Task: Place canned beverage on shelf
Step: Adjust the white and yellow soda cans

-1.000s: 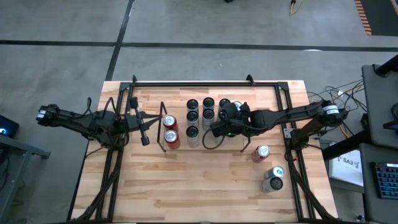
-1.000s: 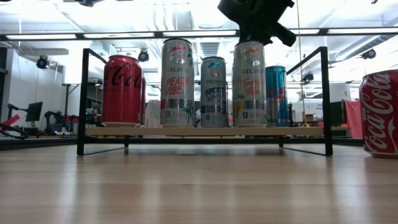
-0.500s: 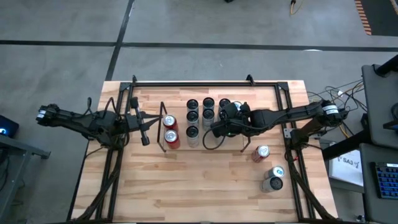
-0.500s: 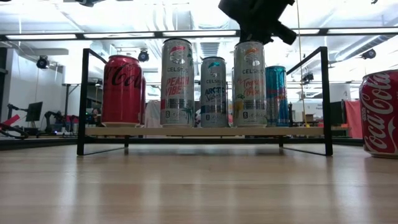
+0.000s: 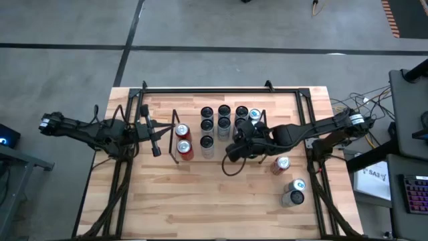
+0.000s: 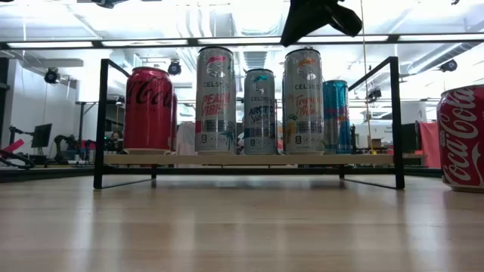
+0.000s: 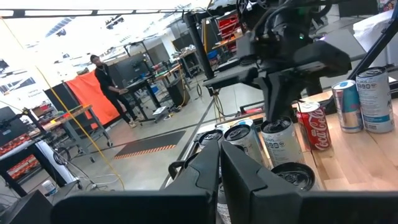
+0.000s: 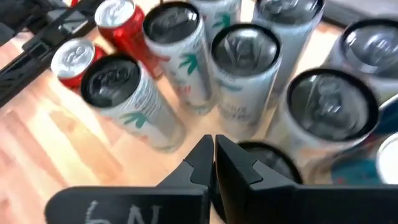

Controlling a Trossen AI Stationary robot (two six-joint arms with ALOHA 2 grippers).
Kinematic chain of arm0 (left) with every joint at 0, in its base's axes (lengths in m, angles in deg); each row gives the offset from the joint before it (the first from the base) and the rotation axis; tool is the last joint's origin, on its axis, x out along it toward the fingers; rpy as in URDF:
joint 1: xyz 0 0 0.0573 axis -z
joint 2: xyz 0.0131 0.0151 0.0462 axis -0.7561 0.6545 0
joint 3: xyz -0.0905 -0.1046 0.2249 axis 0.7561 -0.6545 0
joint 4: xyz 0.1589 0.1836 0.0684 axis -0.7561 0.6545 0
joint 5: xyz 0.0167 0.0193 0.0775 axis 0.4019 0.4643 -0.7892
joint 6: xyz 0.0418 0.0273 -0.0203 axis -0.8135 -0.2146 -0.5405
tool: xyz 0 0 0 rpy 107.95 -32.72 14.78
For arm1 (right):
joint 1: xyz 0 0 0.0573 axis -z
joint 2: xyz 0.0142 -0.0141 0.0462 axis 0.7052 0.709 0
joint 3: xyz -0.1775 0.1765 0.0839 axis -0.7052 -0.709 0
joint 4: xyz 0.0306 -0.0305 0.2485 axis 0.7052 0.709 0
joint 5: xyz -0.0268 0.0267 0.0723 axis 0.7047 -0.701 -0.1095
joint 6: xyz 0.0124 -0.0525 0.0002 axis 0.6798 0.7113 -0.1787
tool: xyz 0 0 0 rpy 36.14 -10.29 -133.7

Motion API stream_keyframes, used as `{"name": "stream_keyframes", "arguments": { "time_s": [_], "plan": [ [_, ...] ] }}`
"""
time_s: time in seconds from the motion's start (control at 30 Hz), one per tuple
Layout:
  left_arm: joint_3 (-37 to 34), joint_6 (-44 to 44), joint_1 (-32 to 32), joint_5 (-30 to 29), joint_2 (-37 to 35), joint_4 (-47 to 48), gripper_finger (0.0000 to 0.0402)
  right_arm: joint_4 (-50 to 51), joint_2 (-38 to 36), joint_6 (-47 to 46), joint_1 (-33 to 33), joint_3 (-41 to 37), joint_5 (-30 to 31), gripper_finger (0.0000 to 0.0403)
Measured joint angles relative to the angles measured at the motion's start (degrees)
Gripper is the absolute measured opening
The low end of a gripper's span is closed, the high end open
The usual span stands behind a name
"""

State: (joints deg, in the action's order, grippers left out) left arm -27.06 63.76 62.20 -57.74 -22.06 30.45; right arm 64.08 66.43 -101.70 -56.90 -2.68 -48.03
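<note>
Hovering empty and pinched shut above the shelf (image 5: pixel 175 140), right gripper (image 5: pixel 232 151); next can (image 5: pixel 279 165) upright, just rightward, far from left arm.

The pale butcher-block wooden tabletop (image 6: pixel 242 227) is showing a smooth, faintly glossy finish with visible grain. The low rack with thin matt black metal wire ends (image 6: pixel 100 125) is carrying a light wood base board. The tall silver aluminium cans (image 6: pixel 215 102) are gleaming, their printed sides glossy, and the red metal cola can (image 6: pixel 148 109) is shining likewise. The right arm's dark gripper (image 8: pixel 212 158) is looking like matt black plastic, smooth-edged.
</note>
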Motion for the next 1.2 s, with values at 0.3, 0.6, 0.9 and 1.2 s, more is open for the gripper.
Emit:
{"name": "stream_keyframes", "arguments": {
  "time_s": [0.3,0.6,0.9,1.2],
  "plan": [
    [0.0,0.0,0.0,0.0,0.0,0.0,0.0000,5.7,0.8,-6.6,-0.7,-0.1,-1.8,0.0009],
    [0.0,0.0,0.0,0.0,0.0,0.0,0.0000,8.4,0.7,-9.0,-0.7,-0.1,-1.4,0.0009],
    [0.0,0.0,0.0,0.0,0.0,0.0,0.0000,8.3,0.7,-7.3,-1.1,0.8,-0.2,0.0009],
    [0.0,0.0,0.0,0.0,0.0,0.0,0.0000,7.8,0.7,-5.0,-0.2,1.8,8.8,0.0009]
  ]
}}
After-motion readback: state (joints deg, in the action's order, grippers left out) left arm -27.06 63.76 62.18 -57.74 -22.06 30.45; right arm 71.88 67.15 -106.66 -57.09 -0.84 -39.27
